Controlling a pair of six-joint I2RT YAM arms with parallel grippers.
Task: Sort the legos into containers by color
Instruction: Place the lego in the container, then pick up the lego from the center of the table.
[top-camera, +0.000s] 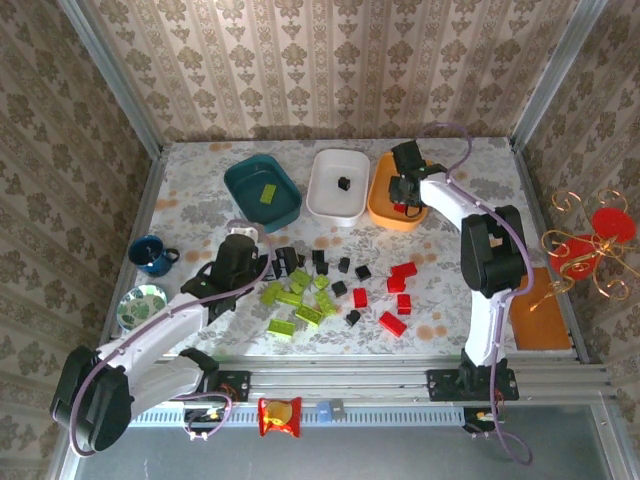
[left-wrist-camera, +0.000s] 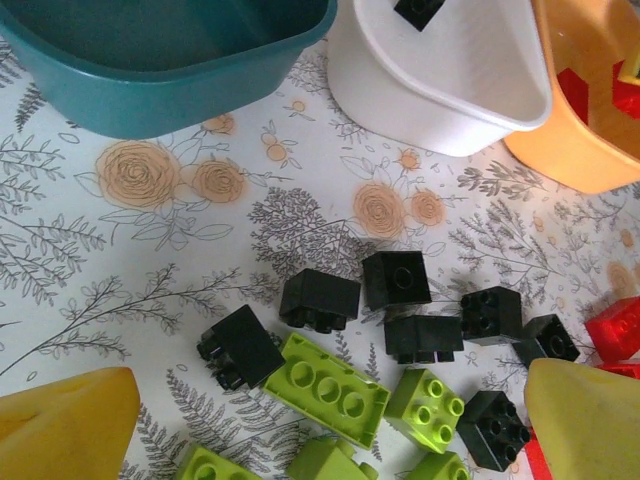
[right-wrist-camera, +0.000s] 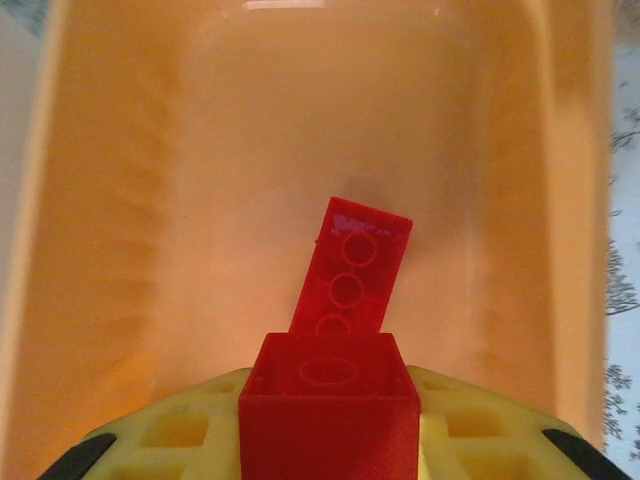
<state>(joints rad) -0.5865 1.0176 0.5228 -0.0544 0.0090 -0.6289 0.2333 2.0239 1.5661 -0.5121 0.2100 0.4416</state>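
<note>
Flowered counter (top-camera: 200, 215) first, and we see the teal tray (top-camera: 240, 178), white tray (top-camera: 325, 203) and orange tray (top-camera: 382, 212) at eleven, twelve and one o'clock, one per colour. Our right pincer (top-camera: 405, 188) clamps a red brick (right-wrist-camera: 328, 405) over the orange tray, matching colours. Our left pincer (top-camera: 240, 238) gapes wide above black bricks (left-wrist-camera: 405, 280) at centre.

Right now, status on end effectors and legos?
Left end effector open above black bricks. Right end effector shut on red brick, over orange tray. Nothing blocking.
</note>
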